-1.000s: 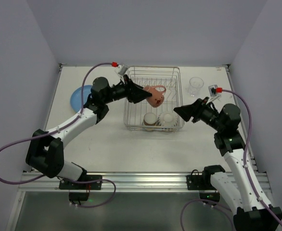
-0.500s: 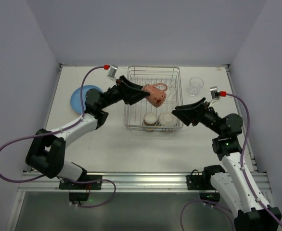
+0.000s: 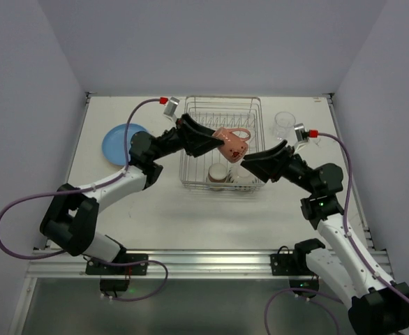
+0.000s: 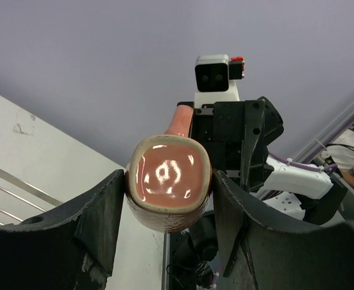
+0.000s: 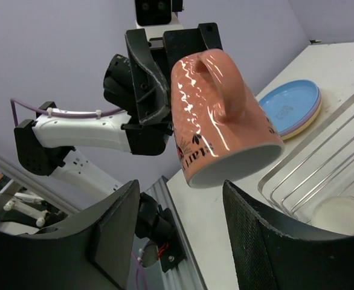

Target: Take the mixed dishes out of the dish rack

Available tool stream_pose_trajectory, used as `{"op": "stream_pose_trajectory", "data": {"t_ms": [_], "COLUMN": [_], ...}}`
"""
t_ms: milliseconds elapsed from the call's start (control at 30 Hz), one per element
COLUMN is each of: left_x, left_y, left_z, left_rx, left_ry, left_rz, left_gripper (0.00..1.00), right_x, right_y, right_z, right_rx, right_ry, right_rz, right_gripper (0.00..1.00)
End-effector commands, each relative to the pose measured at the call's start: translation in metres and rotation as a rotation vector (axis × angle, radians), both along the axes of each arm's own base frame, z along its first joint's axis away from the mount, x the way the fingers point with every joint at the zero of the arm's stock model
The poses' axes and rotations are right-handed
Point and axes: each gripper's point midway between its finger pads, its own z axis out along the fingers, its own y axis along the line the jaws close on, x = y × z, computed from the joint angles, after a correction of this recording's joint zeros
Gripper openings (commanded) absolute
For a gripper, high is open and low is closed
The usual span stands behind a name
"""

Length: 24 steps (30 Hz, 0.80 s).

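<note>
My left gripper [image 3: 218, 139] is shut on a reddish-brown cup [image 3: 231, 144] with a handle and holds it tilted in the air above the silver wire dish rack [image 3: 222, 112]. In the left wrist view the cup's base [image 4: 168, 193] is clamped between both fingers. My right gripper [image 3: 250, 162] is open and empty, just right of the cup; the cup's mouth [image 5: 219, 121] hangs a little above its jaws [image 5: 180, 199]. A second small cup [image 3: 218, 172] stands in the rack's near end. The clear glass tumbler [image 3: 284, 124] stands on the table right of the rack.
A blue plate [image 3: 119, 143] lies on the table left of the rack; the right wrist view shows it stacked on a cream one [image 5: 289, 107]. A cream rim [image 5: 341, 214] sits in the rack below the right gripper. Walls enclose the table on three sides.
My left gripper has carried the cup a little to the right over the rack. My right gripper has moved left, closing in on the cup's mouth.
</note>
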Motion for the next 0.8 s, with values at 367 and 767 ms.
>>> {"op": "stream_pose_trajectory", "data": {"t_ms": [367,767], "left_x": [-0.015,-0.026], "left_y": [-0.023,-0.024], "left_z": [0.007,0.003], "left_rx": [-0.009,0.004], "left_ry": [-0.065,-0.094], "left_rz": [-0.079,-0.121], "left_gripper": [0.24,0.37], "right_x": [0.005,0.005], "right_y": [-0.002,-0.005], "right_z": [0.026,0.028], "right_rx": [0.045,0.046], "right_ry": [-0.076,-0.084], "right_rz": [-0.041,-0.06], "right_gripper": [0.52,0.0]}}
